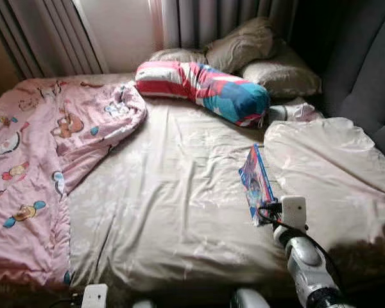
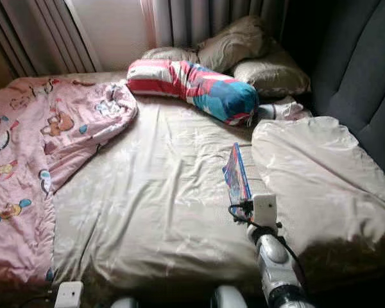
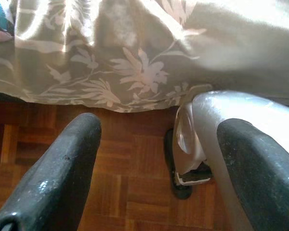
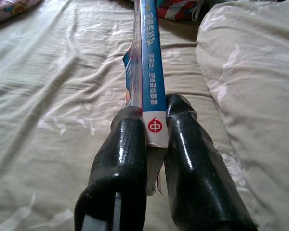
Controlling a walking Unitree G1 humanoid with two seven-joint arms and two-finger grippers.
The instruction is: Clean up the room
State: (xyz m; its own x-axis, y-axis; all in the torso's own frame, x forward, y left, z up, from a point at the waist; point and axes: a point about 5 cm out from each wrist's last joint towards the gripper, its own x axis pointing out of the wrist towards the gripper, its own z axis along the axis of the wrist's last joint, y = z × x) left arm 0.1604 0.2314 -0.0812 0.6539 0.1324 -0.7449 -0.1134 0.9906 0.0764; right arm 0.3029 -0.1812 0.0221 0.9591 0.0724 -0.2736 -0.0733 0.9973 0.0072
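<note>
Book pinched over the bed
My right gripper (image 4: 154, 134) clamps the book (image 4: 145, 57) by its spine; its cover is edge-on, unreadable.
My left gripper (image 3: 159, 168) gapes wide.

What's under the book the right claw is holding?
Beneath the book, clamped edge-up in the right claw, lies the pale floral bedsheet, with a cream duvet beside it. Whether the book's lower edge touches the sheet is hidden.

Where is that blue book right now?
The book is pinched at its spine by the right gripper, over the bed beside the beige duvet.
</note>
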